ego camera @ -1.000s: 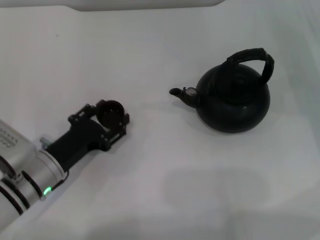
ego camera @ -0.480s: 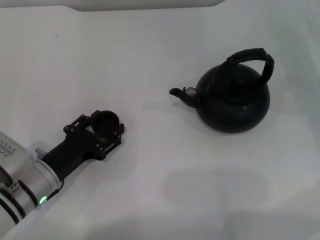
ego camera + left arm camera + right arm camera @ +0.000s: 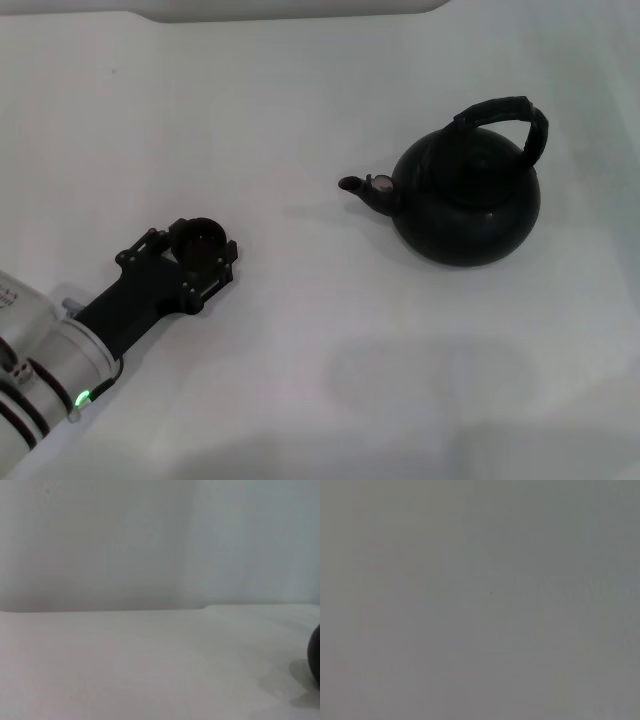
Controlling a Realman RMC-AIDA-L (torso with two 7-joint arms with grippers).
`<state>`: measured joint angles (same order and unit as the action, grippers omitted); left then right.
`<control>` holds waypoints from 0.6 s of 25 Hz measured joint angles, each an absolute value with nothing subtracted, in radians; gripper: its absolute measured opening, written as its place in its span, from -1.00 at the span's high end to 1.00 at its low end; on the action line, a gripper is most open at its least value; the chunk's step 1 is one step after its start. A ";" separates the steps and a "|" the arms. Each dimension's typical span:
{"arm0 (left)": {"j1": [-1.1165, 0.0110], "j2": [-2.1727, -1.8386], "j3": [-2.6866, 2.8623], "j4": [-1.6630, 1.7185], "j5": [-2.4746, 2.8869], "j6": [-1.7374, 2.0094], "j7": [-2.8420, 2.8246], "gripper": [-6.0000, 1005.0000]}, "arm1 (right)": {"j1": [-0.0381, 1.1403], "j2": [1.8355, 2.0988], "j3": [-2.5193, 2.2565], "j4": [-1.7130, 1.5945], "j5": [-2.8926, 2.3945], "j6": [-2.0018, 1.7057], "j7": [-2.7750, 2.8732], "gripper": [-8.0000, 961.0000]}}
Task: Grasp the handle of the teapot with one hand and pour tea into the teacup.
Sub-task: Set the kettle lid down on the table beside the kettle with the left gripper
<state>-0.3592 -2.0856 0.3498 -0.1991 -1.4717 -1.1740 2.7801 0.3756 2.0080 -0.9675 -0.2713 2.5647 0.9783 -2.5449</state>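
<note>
My left tool (image 3: 197, 250), lower left of the frame, is closed around the teacup (image 3: 199, 243); the teapot (image 3: 465, 205) stands upper right, well apart.

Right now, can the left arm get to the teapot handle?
Probably not as it stands. The left gripper sits around the teacup, well to the left of the teapot. The table between them is bare and the handle stands free, so distance and the cup hinder it.

The teapot (image 3: 315, 655) is cut off by the left wrist view's edge; right gripper unseen
</note>
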 joint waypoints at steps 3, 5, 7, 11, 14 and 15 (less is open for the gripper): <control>-0.356 -2.086 0.350 -0.199 -1.474 -1.182 2.781 -0.69 | 0.376 2.008 -0.967 -0.272 2.564 0.979 -2.545 -0.50; -0.354 -2.086 0.350 -0.199 -1.474 -1.194 2.785 -0.70 | 0.376 2.008 -0.967 -0.272 2.564 0.979 -2.545 -0.50; -0.353 -2.086 0.350 -0.199 -1.472 -1.202 2.787 -0.72 | 0.376 2.008 -0.966 -0.272 2.563 0.979 -2.545 -0.50; -0.354 -2.085 0.350 -0.198 -1.468 -1.221 2.788 -0.74 | 0.376 2.008 -0.963 -0.272 2.563 0.979 -2.545 -0.50; -0.353 -2.084 0.351 -0.198 -1.468 -1.258 2.788 -0.76 | 0.376 2.008 -0.961 -0.272 2.563 0.979 -2.545 -0.50; -0.352 -2.084 0.351 -0.196 -1.470 -1.272 2.787 -0.77 | 0.376 2.008 -0.961 -0.272 2.563 0.979 -2.546 -0.50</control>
